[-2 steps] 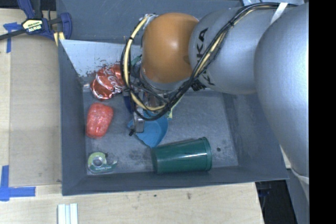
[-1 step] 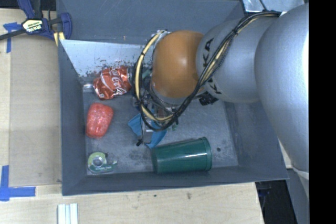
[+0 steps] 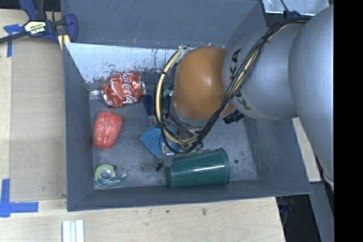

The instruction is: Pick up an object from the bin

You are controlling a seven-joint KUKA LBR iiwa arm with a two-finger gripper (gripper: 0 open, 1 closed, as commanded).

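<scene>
My gripper (image 3: 165,156) hangs low in the middle of the bin, mostly hidden under the arm's orange cover. It is right over a crumpled blue thing (image 3: 151,139) on the bin floor. A dark green cylinder-shaped cup (image 3: 197,168) lies on its side just right of and below the gripper, close to the front wall. Whether the gripper touches either of them cannot be told.
A crushed red drinks can (image 3: 122,88) lies at the back left. A red lumpy thing (image 3: 106,128) sits at the left, and a small green tape dispenser (image 3: 107,174) is in the front left corner. The big grey arm covers the bin's right side.
</scene>
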